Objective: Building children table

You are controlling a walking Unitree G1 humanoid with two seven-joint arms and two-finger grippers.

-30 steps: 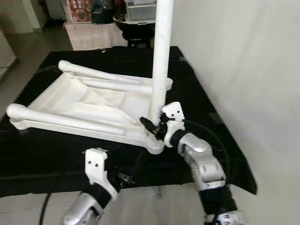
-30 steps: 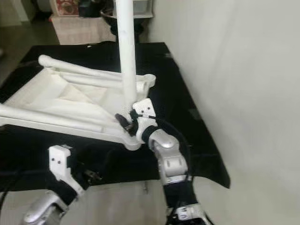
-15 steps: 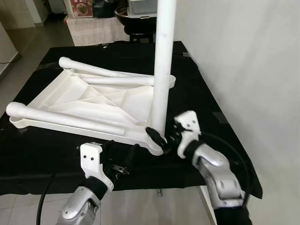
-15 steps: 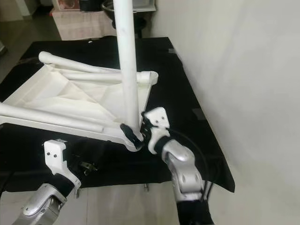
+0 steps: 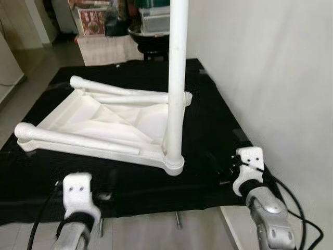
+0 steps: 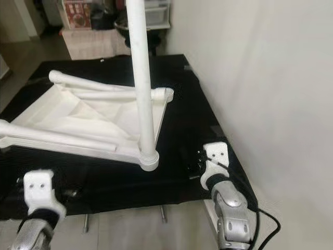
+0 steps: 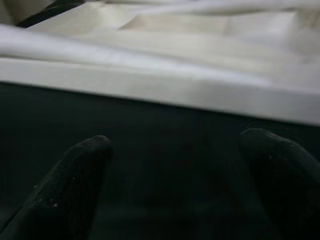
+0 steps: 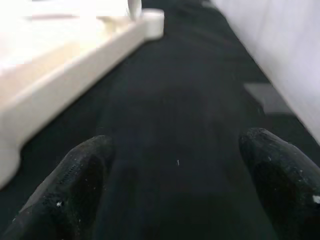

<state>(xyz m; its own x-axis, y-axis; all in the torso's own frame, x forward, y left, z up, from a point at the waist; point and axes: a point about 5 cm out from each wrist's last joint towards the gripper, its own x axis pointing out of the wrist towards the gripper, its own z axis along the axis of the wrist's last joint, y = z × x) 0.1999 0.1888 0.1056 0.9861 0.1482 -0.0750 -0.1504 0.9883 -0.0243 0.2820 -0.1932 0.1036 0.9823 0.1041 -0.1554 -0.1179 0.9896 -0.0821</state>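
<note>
Right pincer (image 8: pixel 175 195) is spread wide open with nothing in it, hovering low over the black cloth (image 5: pixel 208 125) at the near right corner of the work surface. Left pincer (image 7: pixel 175 190) is the same deal on the near left side: fingers apart, empty, pointing at the long near edge of the kids' table.

Just to the left of the right pincer sits the corner socket (image 5: pixel 174 165) of the white table top (image 5: pixel 104 117), which is lying upside down on the cloth. One leg (image 5: pixel 176 78) is standing straight up out of that socket with neither pincer touching it, so I'd call that one installed, or at least seated well enough to stand by itself.

Farther out from the pincers, three more white legs are lying flat on the upturned underside: one along the near edge (image 5: pixel 73 139), and two toward the far edge (image 5: pixel 119 89), roughly side by side. Can't tell from here if any of them is attached at one end or just resting there.

So by my count that's one leg up and three to go, then flipping the whole thing upright. Early days. Beyond the cloth there's some household clutter (image 5: pixel 151 21) on the floor.
</note>
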